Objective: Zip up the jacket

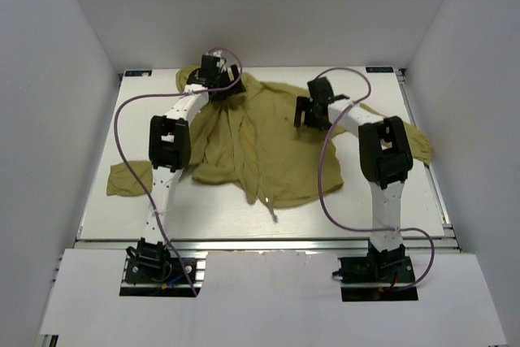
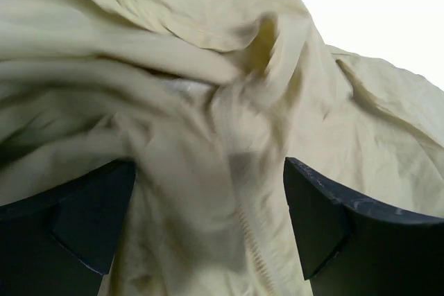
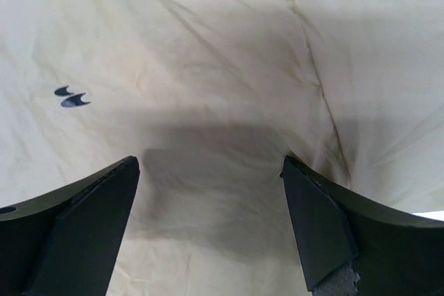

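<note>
White walls (image 1: 244, 6) box in a white table (image 1: 463, 193), and both arm bases sit at its near edge. The left gripper (image 2: 209, 166) has its fingers spread wide, with nothing clamped between them. Bunched folds of the jacket (image 1: 268, 156) fill the gap, and a line of zip teeth (image 2: 253, 251) runs down between the two dark fingers (whether the tips touch the cloth cannot be told). From above, this gripper sits at the far end of the garment, by the collar.

The right gripper (image 3: 211, 161) is likewise wide apart and holds nothing. It is poised over a smoother stretch of the front, with a small dark mark (image 3: 71, 97) off to the left of its left finger and a seam (image 3: 316, 74) running down toward the right one.

Outward from both, the jacket lies wrinkled and spread front-up across the middle of the table. One sleeve (image 1: 130, 178) trails toward the near left past the left arm, and a second sleeve (image 1: 421, 145) reaches out to the right behind the right arm. A purple cable (image 1: 325, 193) loops off the right arm.
</note>
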Robot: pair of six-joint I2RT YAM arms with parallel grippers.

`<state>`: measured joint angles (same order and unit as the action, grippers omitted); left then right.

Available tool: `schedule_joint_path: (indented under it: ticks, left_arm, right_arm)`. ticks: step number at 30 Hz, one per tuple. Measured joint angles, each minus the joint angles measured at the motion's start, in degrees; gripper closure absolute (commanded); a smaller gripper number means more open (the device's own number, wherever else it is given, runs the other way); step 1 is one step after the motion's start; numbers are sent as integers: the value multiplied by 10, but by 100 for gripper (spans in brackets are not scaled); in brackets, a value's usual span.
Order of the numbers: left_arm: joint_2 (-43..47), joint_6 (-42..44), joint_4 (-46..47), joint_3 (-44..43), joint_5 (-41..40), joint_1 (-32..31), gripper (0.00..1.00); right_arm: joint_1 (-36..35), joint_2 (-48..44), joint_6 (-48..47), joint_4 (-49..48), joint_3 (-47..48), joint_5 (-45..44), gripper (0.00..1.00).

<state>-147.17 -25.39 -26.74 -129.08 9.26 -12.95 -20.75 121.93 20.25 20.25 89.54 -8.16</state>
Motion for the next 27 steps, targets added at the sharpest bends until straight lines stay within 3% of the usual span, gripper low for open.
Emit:
schedule_joint_path:
  ticks: [2, 4, 10, 13, 17, 21, 24, 27]
  left_arm:
    - [-47, 3, 28, -66, 14, 3, 2]
    - [-58, 0, 52, -75, 30, 8, 2]
    - [-47, -5, 68, -55, 66, 15, 2]
    - [3, 0, 42, -5, 58, 16, 2]
    - [162, 0, 2, 131, 25, 16, 2]
    - [413, -26, 3, 329, -13, 16, 2]
    - [618, -57, 16, 511, -31, 16, 2]
    - [744, -85, 23, 661, -42, 16, 2]
  right_arm:
    - [21, 26, -4, -2, 39, 5, 11]
    - [36, 46, -17, -1, 70, 11, 11]
    - [45, 55, -75, 10, 101, 61, 11]
    - [24, 18, -103, 24, 85, 74, 11]
    - [-44, -110, -117, 27, 1, 73, 11]
    - [-155, -225, -107, 23, -70, 66, 11]
    - [-250, -250, -92, 24, -100, 47, 11]
    - [-337, -238, -67, 25, -124, 34, 15]
